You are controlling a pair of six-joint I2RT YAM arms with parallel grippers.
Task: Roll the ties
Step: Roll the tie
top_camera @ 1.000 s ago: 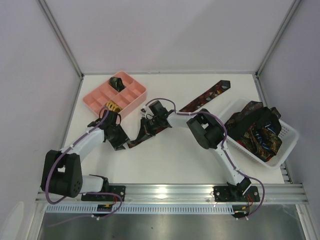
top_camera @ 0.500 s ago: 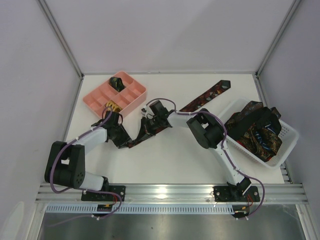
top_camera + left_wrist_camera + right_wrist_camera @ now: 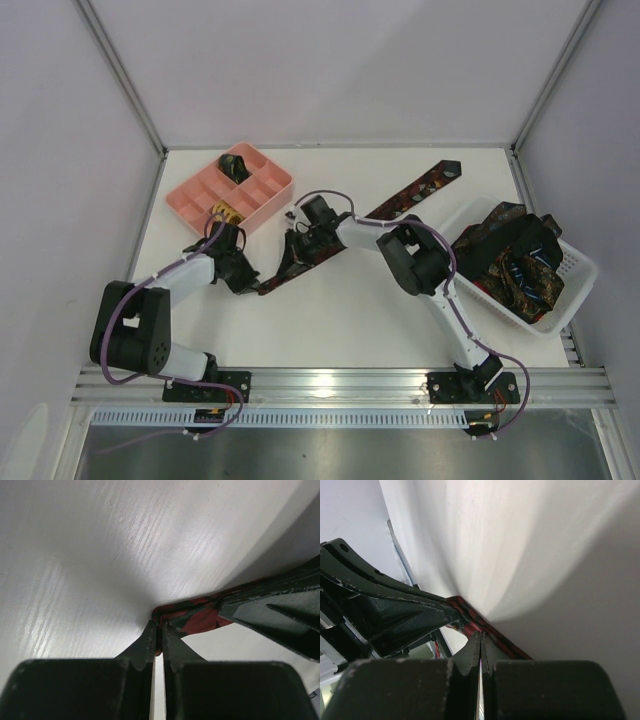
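Top view bright, evenly lit, sharp, wrist cams w/ glare on table (image 3: 125, 555), near fingers (image 3: 75, 690) soft.

Between the closed fingers of the left end effector (image 3: 160, 628) the edge of the tie (image 3: 192, 619) disappears, and to its right the fabric runs behind the right end effector (image 3: 480, 639). Ahead of that one's shut tips the tie is a red-dark blur; whether they grip it cannot be told.
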